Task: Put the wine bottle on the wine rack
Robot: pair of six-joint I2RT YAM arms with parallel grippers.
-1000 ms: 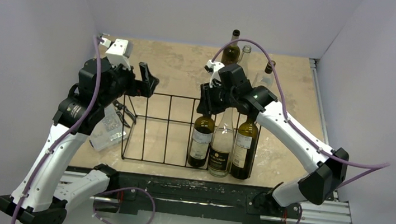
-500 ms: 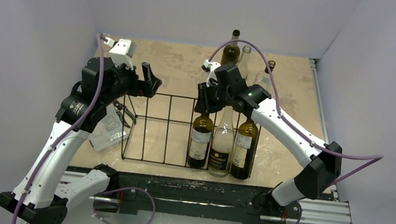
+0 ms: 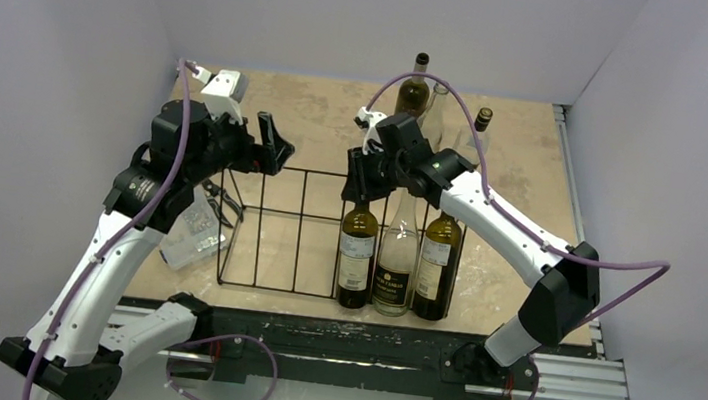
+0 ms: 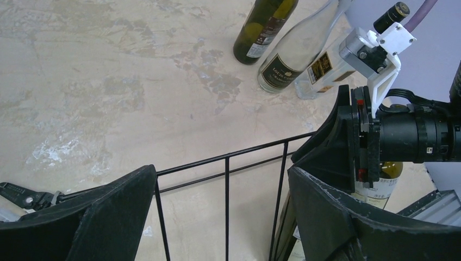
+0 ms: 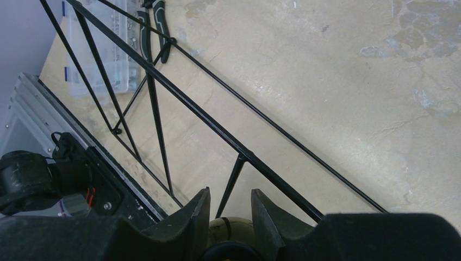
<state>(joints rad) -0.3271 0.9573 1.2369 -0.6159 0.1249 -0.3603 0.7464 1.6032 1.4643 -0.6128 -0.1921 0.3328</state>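
Right gripper [image 3: 361, 187] is reaching down over the far rail of the wine rack [image 3: 300, 224], fingers [image 5: 195, 215] pinching the neck of the wine bottle [image 3: 355, 259]. The right wrist view is showing both fingers close on either side of the neck, with the olive-green shoulder just below.

The wine bottle is standing upright inside the rack's right half. It is the leftmost of three bottles there, just beside a clear bottle [image 3: 396, 265], with a dark green bottle [image 3: 437, 265] at the rack's right end. Cannot tell whether its base is touching the table [image 3: 329, 117].

Left gripper [image 3: 275, 149] is hovering above the rack's far left corner, fingers [image 4: 108, 217] spread wide and holding nothing.

Beyond the rack's far rail three more bottles are standing together: a dark one [image 3: 414, 86], a clear one [image 3: 436, 104] and a dark-capped one [image 3: 479, 124].

Off the rack's left end a clear plastic organiser box [image 3: 190, 232] is lying on the table, with black-handled pliers [image 3: 224, 200] between it and the rack.
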